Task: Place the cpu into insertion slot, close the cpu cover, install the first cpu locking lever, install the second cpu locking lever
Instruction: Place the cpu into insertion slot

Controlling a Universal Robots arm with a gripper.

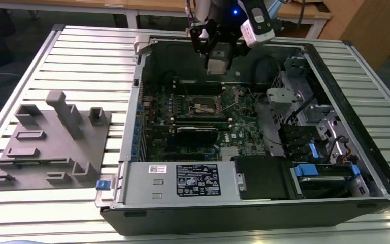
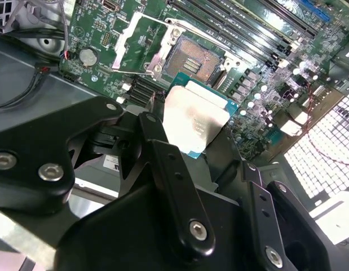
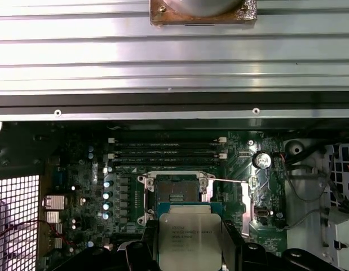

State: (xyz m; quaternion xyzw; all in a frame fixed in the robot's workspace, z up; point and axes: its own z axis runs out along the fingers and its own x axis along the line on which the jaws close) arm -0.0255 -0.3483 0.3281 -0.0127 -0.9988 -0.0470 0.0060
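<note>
My gripper (image 1: 219, 57) hangs over the far end of the open computer case, shut on the cpu (image 2: 194, 117). The cpu is a flat square chip with a silvery top and a green edge, clamped by two opposite sides between the black fingers (image 2: 163, 152). In the first wrist view the cpu (image 3: 190, 241) sits just short of the insertion slot (image 3: 175, 195), well above the board. The insertion slot (image 2: 195, 56) lies bare with its dark pin field showing. The cpu cover (image 2: 136, 40) is swung open beside it. A thin locking lever (image 3: 226, 181) stands away from the socket.
The green motherboard (image 1: 239, 134) lies at the bottom of the case (image 1: 132, 127), ringed by its metal walls. A power supply (image 1: 181, 180) and drive bays (image 1: 320, 170) fill the near end. Memory slots (image 3: 166, 152) run beside the socket. A grey fixture block (image 1: 53, 142) rests on the slatted table.
</note>
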